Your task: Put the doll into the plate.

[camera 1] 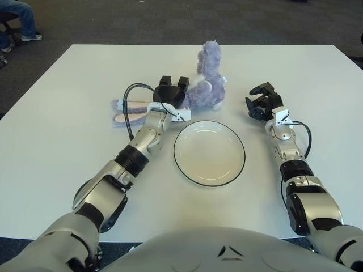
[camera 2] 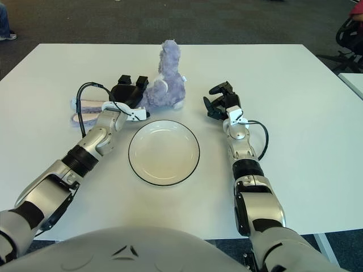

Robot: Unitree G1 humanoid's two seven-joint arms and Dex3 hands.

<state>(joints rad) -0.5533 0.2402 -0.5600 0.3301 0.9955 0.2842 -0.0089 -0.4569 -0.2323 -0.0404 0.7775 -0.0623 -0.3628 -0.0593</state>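
A lilac plush doll [camera 1: 209, 79] sits upright on the white table, just behind the plate. Its long lilac and pink ears [camera 1: 129, 111] trail flat to the left. The white plate [camera 1: 209, 153] with a thin dark rim lies in the middle with nothing on it. My left hand [camera 1: 172, 89] is pressed against the doll's left flank, its black fingers [camera 1: 173, 81] pointing up and closed on the doll. My right hand [camera 1: 260, 103] shows to the right of the doll, a gap away from it, with its fingers loosely spread and nothing in them.
The white table [camera 1: 68, 141] ends at a dark carpet behind. At the far left corner a seated person's legs [camera 1: 17, 20] show, well away from the table. A black cable [camera 1: 131, 93] loops off my left wrist over the doll's ears.
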